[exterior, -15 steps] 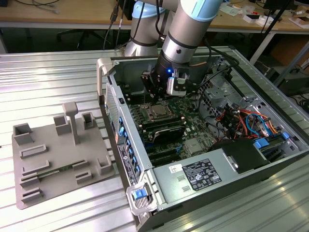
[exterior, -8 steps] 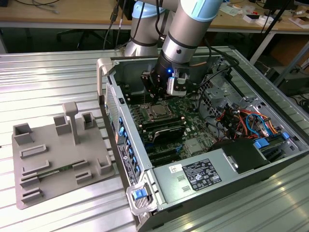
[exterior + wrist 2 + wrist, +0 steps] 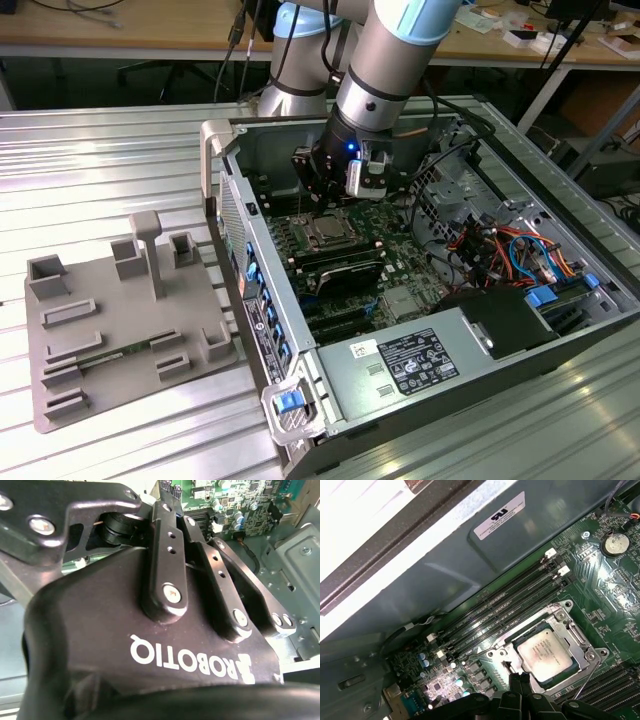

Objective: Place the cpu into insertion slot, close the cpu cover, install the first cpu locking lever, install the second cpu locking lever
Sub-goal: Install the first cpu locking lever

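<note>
Matte black jaws tight together, near flat silver-grey square cpu point(image 3: 547, 652) inside thin shiny metal cpu cover point(image 3: 577, 637).

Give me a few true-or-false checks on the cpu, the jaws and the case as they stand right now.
1. The cpu lies in the insertion slot. True.
2. The gripper is holding the cpu. False: its jaws are shut beside a corner of the slot, off the cpu.
3. The computer case is closed by a side panel. False: it lies open, with the green board in view.
4. A grey fixture tray lies outside the case, on the exterior view's left. True.
</note>
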Controlling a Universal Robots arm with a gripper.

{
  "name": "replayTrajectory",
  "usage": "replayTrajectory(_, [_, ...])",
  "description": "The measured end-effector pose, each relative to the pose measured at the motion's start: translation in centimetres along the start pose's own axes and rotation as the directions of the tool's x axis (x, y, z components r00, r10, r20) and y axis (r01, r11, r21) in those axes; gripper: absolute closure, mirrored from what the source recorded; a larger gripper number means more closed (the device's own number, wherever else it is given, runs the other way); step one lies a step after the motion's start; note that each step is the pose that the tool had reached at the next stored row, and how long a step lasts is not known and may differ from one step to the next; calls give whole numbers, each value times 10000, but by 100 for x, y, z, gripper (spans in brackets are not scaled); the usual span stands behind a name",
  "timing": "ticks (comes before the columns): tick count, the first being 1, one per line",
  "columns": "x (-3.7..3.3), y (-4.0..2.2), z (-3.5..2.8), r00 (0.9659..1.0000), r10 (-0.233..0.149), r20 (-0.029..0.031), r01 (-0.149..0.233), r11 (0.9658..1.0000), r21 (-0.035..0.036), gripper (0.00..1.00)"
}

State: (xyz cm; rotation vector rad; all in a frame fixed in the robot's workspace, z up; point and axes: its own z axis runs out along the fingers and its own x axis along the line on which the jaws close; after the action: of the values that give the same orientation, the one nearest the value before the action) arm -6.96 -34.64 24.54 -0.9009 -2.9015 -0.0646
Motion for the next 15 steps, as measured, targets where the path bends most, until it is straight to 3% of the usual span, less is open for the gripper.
replayTrajectory(15, [0, 0, 0, 9999, -153, -50, 153, 9999, -55, 89])
